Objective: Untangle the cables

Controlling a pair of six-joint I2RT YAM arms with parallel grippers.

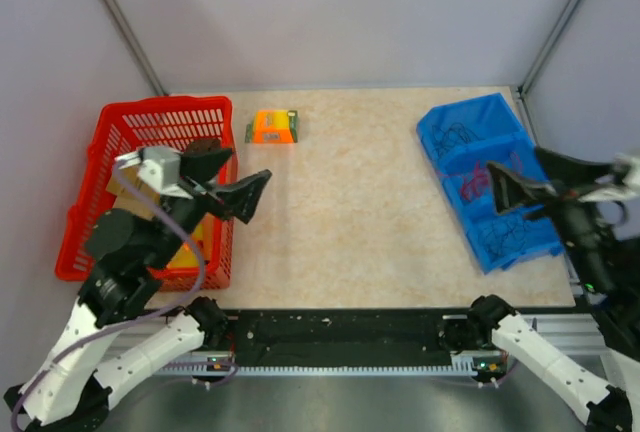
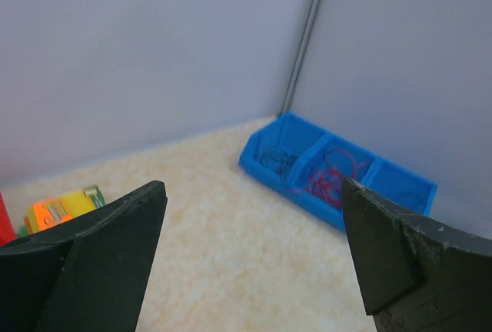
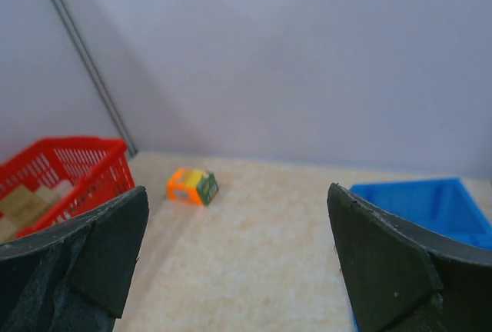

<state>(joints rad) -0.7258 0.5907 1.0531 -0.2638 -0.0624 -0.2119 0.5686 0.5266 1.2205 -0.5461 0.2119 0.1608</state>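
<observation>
The cables are thin wires lying in a blue three-compartment bin [image 1: 462,217] at the table's right. A dark bundle [image 1: 455,138] is in the far compartment, a red bundle [image 1: 476,185] in the middle one, and dark wires [image 1: 506,236] in the near one. The left wrist view shows the bin [image 2: 292,188] with the dark wires [image 2: 273,160] and the red wires [image 2: 330,180]. My left gripper [image 1: 232,180] is open and empty, raised by the red basket's right edge. My right gripper [image 1: 535,180] is open and empty above the bin. Both show wide open in the wrist views: left gripper [image 2: 252,194], right gripper [image 3: 237,194].
A red mesh basket [image 1: 150,112] holding boxes stands at the left and also shows in the right wrist view [image 3: 61,167]. A small orange and green box [image 1: 272,126] lies at the back, seen too in the left wrist view [image 2: 58,209] and the right wrist view [image 3: 192,186]. Grey walls enclose the table.
</observation>
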